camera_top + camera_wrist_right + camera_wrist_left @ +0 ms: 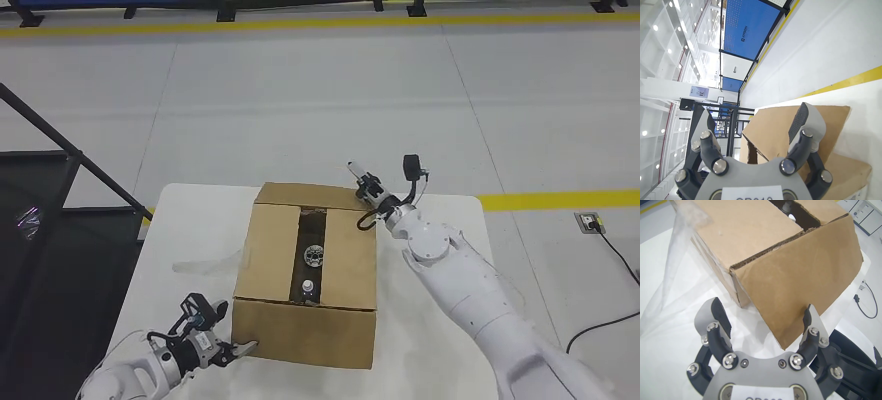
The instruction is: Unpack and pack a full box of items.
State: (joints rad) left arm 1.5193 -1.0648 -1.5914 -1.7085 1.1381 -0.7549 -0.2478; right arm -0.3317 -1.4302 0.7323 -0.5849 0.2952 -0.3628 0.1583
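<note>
We find the box [345, 285] [791, 275] [768, 128], a brown cardboard carton, standing about the middle of the white table [200, 215]. Its top flaps are folded inward but do not meet, leaving a dark slot along the centre. Through that slot the top view shows two items inside: a round pale object [314, 256] and, nearer the robot, a white-capped bottle [308, 290]; we cannot make out any other contents. The left gripper [238, 348] [762, 303] sits low at the carton's near left corner. Its jaws are spread wide, and the lower corner of the near cardboard panel lies between them. One finger pad [807, 315] touches or all but touches that panel's edge, while the other pad [719, 311] stands well apart from the cardboard, so nothing is clamped. The right gripper [362, 195] [754, 108] is at the carton's far right corner, above the top flaps. Its jaws are likewise spread and hold nothing; in its wrist view one finger [800, 121] overlaps the flap, but we cannot tell whether it rests on it. A sheet of clear plastic film [205, 265] [677, 256] lies crumpled on the table against the carton's left side.
</note>
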